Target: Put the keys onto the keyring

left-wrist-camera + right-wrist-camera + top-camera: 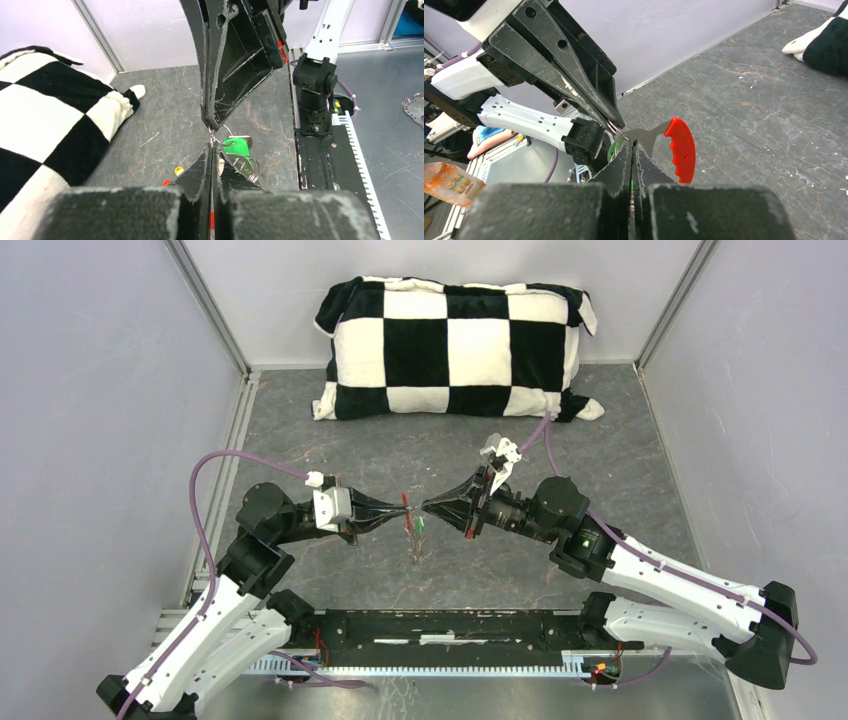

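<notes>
Top view: left gripper (pixel 398 508) reaches in from 9 o'clock and right gripper (pixel 428 507) from 3 o'clock. Their tips nearly meet mid-table.

Left jaws are pressed together on the wire loops of the keyring (pixel 617 129). Right jaws are together too, tips against the metal shank of the red tag (pixel 681 150). We cannot tell whether they pinch it.

Right wrist view: the tag sticks out at 3 o'clock of the tips.

Left wrist view: green key (pixel 236 148) hangs just beside both tips, at 4 o'clock. A small yellow bit (pixel 178 171) lies on the table (pixel 150 115) at 8 o'clock, too small to identify.
</notes>
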Action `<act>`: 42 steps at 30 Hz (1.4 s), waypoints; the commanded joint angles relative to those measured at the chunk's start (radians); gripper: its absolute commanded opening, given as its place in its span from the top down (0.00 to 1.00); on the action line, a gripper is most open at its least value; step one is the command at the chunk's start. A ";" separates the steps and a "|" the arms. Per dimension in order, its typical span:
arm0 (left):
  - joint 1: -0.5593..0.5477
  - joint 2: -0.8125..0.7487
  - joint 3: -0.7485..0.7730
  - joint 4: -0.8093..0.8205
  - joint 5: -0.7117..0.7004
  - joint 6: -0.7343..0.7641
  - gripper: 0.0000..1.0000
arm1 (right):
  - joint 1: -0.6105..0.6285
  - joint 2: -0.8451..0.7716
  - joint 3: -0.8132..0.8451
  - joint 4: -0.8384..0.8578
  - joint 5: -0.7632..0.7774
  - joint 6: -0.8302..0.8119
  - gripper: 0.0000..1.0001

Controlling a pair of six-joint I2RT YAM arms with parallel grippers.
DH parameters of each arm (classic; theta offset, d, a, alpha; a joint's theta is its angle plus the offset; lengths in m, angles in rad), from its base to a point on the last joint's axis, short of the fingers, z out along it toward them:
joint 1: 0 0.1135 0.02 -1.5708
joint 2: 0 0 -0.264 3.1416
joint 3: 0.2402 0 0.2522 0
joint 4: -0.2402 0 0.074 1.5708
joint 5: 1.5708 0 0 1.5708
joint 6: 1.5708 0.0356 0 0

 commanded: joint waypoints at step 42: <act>-0.001 0.045 0.097 -0.028 0.252 -0.026 0.98 | -0.008 0.002 0.014 0.087 -0.398 -0.549 0.56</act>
